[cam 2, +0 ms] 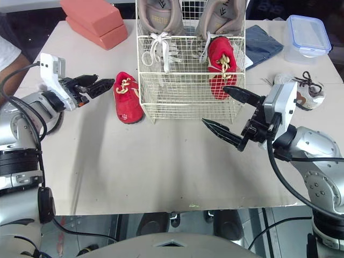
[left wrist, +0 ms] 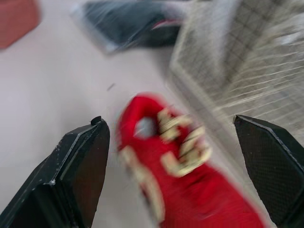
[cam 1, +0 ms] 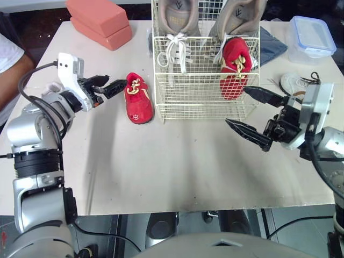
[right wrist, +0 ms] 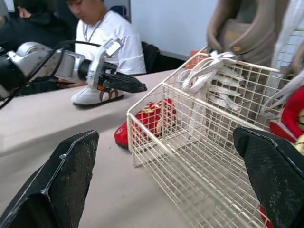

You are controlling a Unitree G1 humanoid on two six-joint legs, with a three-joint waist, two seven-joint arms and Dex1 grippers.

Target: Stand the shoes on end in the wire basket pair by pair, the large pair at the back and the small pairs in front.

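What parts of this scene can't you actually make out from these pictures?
Big grey shoes: upper ends cut off by the top edge, both eye views.
Red shoe on the table: blurred in the left wrist view, laces smeared.
White shoe: partly hidden behind the right arm, right eye view.
Dark bundle: blurred in the left wrist view, unidentifiable.

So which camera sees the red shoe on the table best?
Left eye view: the whole red shoe shows from above. The left wrist view cuts part off; the right wrist view sees it partly through the wire basket.
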